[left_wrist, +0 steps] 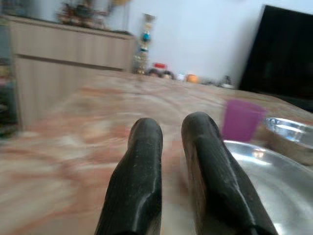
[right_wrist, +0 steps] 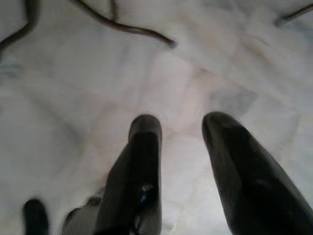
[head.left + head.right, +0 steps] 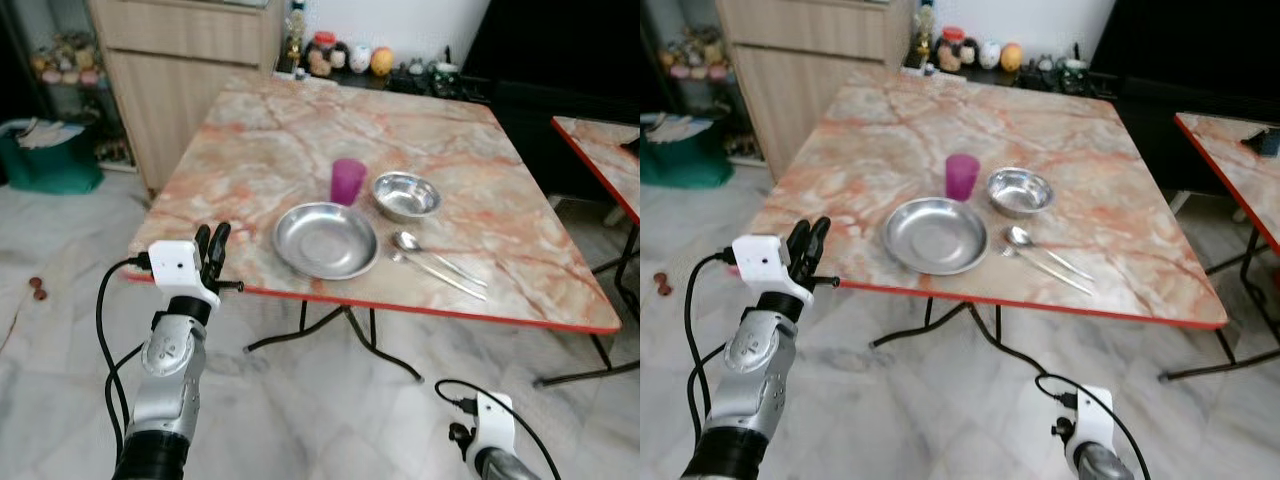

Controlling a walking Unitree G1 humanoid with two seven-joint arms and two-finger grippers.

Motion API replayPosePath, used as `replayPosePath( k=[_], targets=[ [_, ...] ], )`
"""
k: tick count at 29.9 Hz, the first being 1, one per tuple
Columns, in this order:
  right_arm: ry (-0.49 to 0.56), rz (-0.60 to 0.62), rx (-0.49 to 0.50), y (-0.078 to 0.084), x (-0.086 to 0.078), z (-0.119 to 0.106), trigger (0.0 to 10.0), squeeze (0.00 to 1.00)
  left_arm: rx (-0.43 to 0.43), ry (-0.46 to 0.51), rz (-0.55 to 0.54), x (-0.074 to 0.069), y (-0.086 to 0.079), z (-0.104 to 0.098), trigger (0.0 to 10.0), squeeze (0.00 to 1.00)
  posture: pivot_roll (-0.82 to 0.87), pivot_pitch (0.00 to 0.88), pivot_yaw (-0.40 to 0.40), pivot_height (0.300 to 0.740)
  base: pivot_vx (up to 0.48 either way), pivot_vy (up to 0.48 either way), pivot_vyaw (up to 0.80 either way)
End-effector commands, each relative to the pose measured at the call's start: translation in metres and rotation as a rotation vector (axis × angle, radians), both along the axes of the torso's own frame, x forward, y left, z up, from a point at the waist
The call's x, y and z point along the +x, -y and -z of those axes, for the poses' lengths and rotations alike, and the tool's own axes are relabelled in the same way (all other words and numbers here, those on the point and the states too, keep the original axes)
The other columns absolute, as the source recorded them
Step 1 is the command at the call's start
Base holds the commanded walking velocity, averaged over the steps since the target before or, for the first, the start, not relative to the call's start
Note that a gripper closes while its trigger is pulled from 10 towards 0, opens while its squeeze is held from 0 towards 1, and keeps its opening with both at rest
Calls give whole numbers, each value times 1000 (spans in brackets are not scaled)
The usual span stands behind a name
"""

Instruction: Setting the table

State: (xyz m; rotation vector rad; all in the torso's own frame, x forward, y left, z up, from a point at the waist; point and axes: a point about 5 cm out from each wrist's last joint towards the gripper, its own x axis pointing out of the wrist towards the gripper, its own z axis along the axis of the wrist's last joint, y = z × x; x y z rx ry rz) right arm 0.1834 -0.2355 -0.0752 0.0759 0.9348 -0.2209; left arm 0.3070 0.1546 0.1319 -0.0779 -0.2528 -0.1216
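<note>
On the marble-patterned table (image 3: 280, 140) a round steel plate (image 3: 326, 240) lies near the front edge. A purple cup (image 3: 348, 181) stands just behind it, and a steel bowl (image 3: 406, 195) sits to the cup's right. A spoon (image 3: 418, 247) and a fork (image 3: 444, 277) lie side by side to the right of the plate. My left gripper (image 3: 212, 245) is raised at the table's front left edge, left of the plate, shut and empty. My right gripper (image 2: 181, 122) hangs low over the floor, open and empty.
A wooden cabinet (image 3: 185, 70) and a green bin (image 3: 48, 160) stand at the far left. Jars and ornaments (image 3: 350, 57) line the wall behind the table. A second table (image 3: 605, 150) stands at the right. Folding metal legs (image 3: 345, 335) spread under the table.
</note>
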Motion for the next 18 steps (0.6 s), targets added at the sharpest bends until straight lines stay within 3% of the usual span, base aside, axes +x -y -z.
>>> replayPosePath(
  k=[1,6,14,15,16,17,18],
  targets=[
    [20,0,2,1,7,-4,10000,0,35,7,7,3,0,-6,10000,0,150,0,-117,740,322,0,0],
    [21,-2,8,-2,7,-3,10000,0,72,-17,-1,3,-4,-5,10000,0,153,0,-102,740,306,0,0],
    [20,3,29,-9,6,-1,10000,0,65,-108,44,5,-3,-3,10000,0,154,0,-71,740,0,0,0],
    [20,4,30,-9,6,-1,10000,0,55,-128,68,6,-1,-2,10000,482,153,0,-66,740,0,0,0],
    [20,5,31,-9,6,-1,10000,0,48,-141,84,6,0,-1,10000,482,153,0,-66,740,0,0,0],
    [19,6,33,-9,5,0,10000,0,45,-154,107,6,2,-1,10000,1000,152,0,-64,740,0,0,0],
    [19,7,34,-10,5,0,10000,0,48,-169,122,6,4,0,10000,1000,152,0,-63,740,0,0,0]
  ],
)
